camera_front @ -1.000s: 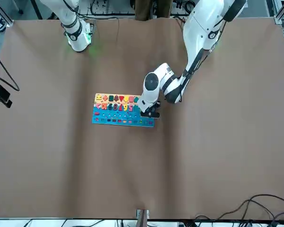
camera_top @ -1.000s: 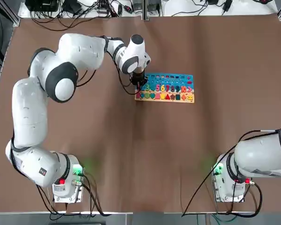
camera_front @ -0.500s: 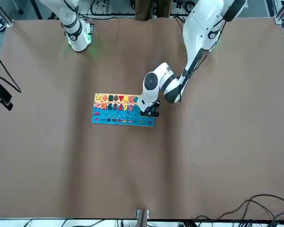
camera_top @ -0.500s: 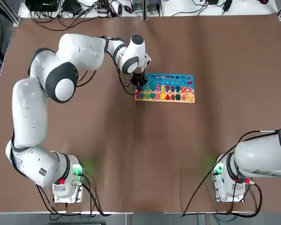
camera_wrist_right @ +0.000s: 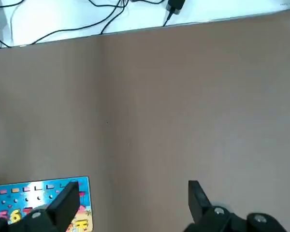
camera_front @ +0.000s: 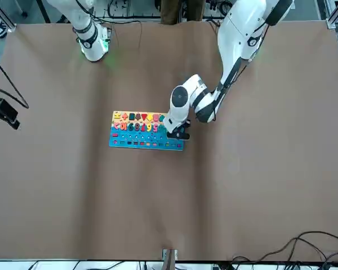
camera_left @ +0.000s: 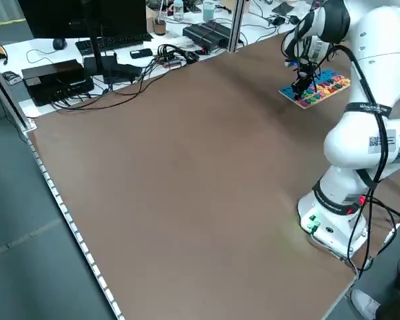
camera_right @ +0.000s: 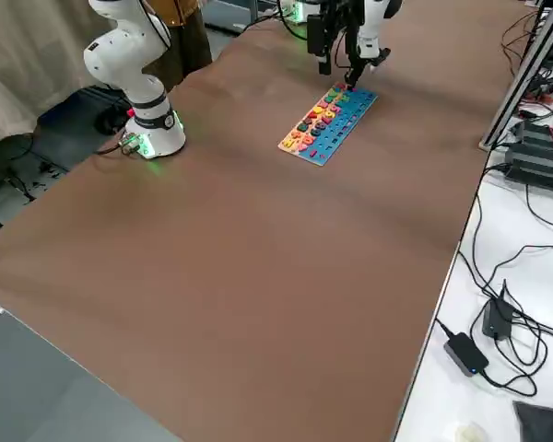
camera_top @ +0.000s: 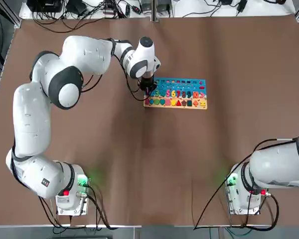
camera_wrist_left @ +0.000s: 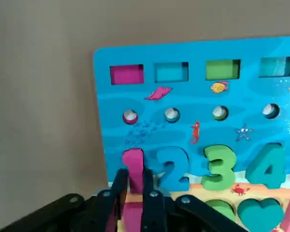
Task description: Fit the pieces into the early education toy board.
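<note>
The early education toy board point(camera_top: 182, 82) lies flat at the table's far middle, blue part away from the robot, tan strip of shapes nearer. My left gripper point(camera_top: 148, 91) points down at the board's left end point(camera_front: 177, 134). In the left wrist view its fingers point(camera_wrist_left: 152, 208) press on both sides of a pink number-one piece point(camera_wrist_left: 133, 164), which stands in the number row beside the blue 2. Other numbers and shapes sit in the board point(camera_wrist_left: 183, 96). My right gripper point(camera_wrist_right: 131, 189) hangs open and empty, well off to the board's right side.
Brown table cover all around the board point(camera_right: 336, 120). Cables, a keyboard and black boxes lie on the white bench beyond the far edge point(camera_left: 120, 63). The right arm's base point(camera_top: 244, 191) stands at the near right, the left arm's base point(camera_top: 70, 191) at the near left.
The left gripper stays at the board's left end, almost unmoved. At the front view's left edge the right arm's black gripper has drifted slightly.
</note>
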